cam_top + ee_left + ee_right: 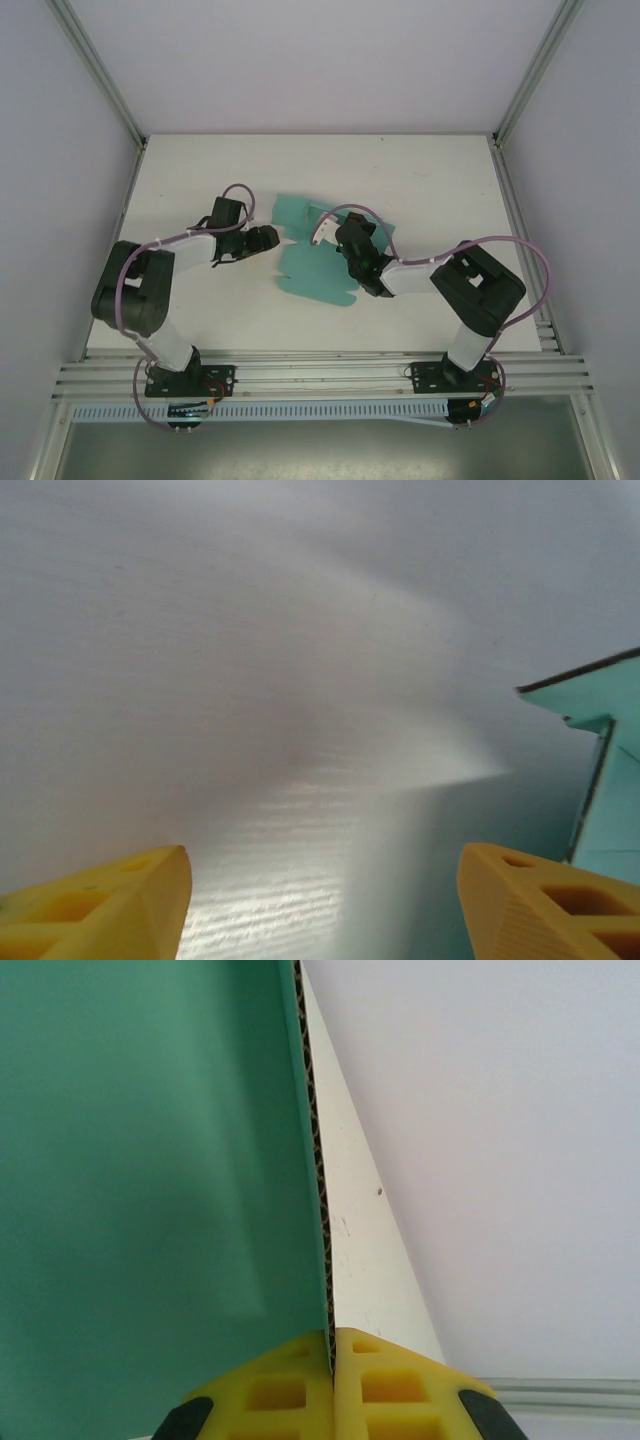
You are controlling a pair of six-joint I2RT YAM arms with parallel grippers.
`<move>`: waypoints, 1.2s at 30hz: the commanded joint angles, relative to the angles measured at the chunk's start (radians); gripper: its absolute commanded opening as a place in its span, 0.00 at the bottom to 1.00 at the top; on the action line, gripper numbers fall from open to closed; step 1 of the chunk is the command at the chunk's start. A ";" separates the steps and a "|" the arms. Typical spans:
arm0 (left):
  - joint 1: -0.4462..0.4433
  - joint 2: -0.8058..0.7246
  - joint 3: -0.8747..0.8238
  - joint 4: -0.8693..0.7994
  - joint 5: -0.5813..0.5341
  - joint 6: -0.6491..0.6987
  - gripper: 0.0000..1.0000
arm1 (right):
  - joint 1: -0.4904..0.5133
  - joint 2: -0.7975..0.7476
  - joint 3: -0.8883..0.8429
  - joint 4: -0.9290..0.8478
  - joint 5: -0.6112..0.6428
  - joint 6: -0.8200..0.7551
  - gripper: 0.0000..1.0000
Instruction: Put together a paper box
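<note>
A: Count: we log one paper box (312, 272), a flat teal sheet lying mid-table (430, 180), plus two grippers.

B: Left gripper (325, 890): jaws spread wide over bare table, just beside the sheet's left edge. Right gripper (332, 1352): jaws pinching the edge of one flap, which stands raised with its teal face showing.

A: Anything hard to read?

B: From above, the right arm covers part of the sheet, so we cannot make out the creases there. Both wrist views crop the sheet.
</note>
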 commanded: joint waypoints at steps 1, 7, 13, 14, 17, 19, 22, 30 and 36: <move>0.003 0.033 0.055 0.080 0.093 0.028 0.69 | -0.003 -0.038 0.000 -0.002 -0.010 0.038 0.00; -0.003 0.063 0.054 0.184 0.229 0.036 0.74 | -0.003 -0.039 0.001 -0.010 -0.027 0.055 0.00; -0.033 0.123 0.116 0.168 0.252 0.058 0.75 | 0.000 -0.044 0.003 -0.011 -0.049 0.083 0.00; -0.042 0.131 0.125 0.168 0.258 0.066 0.74 | 0.000 -0.044 0.006 -0.018 -0.053 0.088 0.00; -0.086 0.152 0.164 0.148 0.238 0.093 0.59 | 0.002 -0.044 0.007 -0.016 -0.057 0.103 0.00; -0.113 0.176 0.197 0.107 0.212 0.105 0.44 | 0.002 -0.043 0.007 -0.012 -0.058 0.111 0.00; -0.131 0.204 0.226 0.083 0.205 0.109 0.40 | 0.001 -0.040 0.011 -0.020 -0.057 0.125 0.00; -0.160 0.227 0.279 0.033 0.143 0.095 0.51 | 0.008 -0.014 0.014 -0.014 -0.049 0.156 0.00; -0.175 0.251 0.308 -0.048 0.057 0.107 0.65 | 0.009 -0.014 0.012 -0.007 -0.042 0.150 0.00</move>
